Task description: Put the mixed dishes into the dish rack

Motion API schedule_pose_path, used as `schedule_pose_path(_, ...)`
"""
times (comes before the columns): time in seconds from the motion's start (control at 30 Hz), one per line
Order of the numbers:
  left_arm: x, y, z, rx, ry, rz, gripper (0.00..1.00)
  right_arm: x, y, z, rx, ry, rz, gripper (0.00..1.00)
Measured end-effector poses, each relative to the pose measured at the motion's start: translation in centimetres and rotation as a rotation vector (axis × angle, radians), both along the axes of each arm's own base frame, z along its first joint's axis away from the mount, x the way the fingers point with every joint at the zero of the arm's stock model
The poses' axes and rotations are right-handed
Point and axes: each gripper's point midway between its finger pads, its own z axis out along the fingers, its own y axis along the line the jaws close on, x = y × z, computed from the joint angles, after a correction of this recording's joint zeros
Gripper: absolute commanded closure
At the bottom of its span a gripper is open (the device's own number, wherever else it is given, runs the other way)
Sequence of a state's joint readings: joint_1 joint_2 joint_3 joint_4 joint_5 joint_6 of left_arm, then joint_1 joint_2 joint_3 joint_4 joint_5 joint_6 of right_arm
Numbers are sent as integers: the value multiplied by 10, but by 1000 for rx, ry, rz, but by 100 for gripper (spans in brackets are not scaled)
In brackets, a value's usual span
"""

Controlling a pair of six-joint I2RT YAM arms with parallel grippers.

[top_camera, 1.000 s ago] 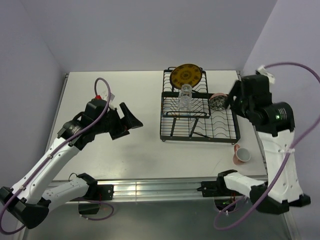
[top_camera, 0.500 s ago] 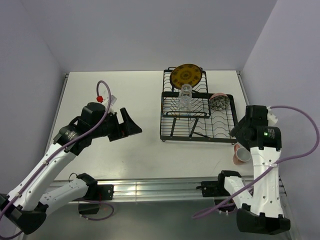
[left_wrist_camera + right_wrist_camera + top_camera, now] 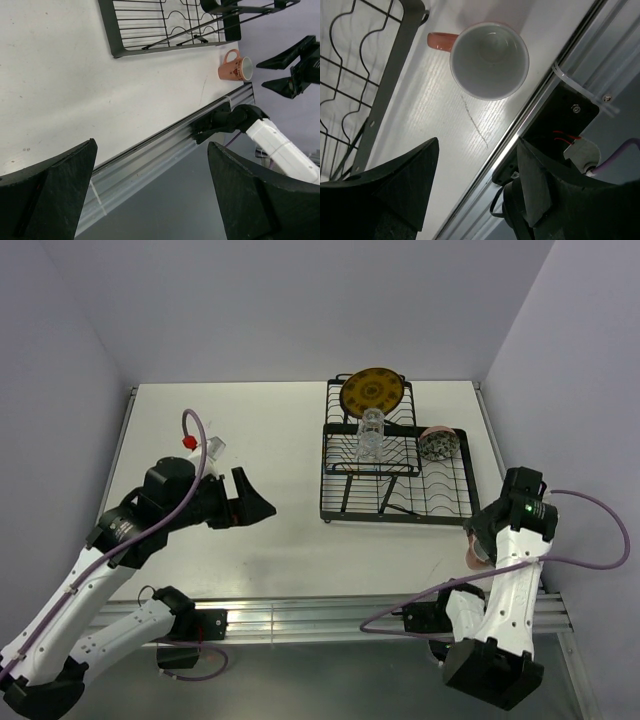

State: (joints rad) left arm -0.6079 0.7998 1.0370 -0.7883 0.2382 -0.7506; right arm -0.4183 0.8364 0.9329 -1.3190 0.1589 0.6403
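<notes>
The black wire dish rack stands at the back right. The yellow-orange plate stands upright at its far end. Clear glass tumblers sit on its upper tier; I cannot separate the two. The small patterned bowl rests at its right side. My left gripper is open and empty, left of the rack; in the left wrist view it hangs over the table's white top. My right gripper is open and empty, just above a pink mug; in the right wrist view the mug lies beyond the fingertips.
The pink mug stands upright by the rack's front right corner, near the table's front edge, and shows in the left wrist view. The aluminium rail runs along the front. Grey walls close in the back and sides.
My right arm has swung from beside the bowl at the rack's right side down to the pink mug near the front edge. My left arm has drawn back slightly towards the left and front.
</notes>
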Motion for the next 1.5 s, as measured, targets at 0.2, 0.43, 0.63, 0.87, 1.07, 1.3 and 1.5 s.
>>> schedule_pose_path(0.2,-3,-2,3,19,-28,-27,1,7,-15,4,17,11,-112,33)
schedule_pose_path(0.43,-2,-10,19,43,-96,-69,1,0,-27,-3,59,34,-277,35)
schedule_pose_path(0.63,-5,-19,25,89,-135,-116,1,-5,-32,-8,60,42,-340,35)
schedule_pose_path(0.87,-8,-24,23,136,-140,-144,1,-20,-22,-33,102,86,-383,36)
schedule_pose_path(1.07,-7,-23,21,149,-142,-139,1,-21,-21,-56,114,102,-399,37)
schedule_pose_path(1.3,-4,-19,28,165,-149,-114,1,-15,-29,-79,116,139,-419,38)
schedule_pose_path(1.5,-3,-17,30,171,-149,-105,1,-7,-37,-91,118,148,-423,49)
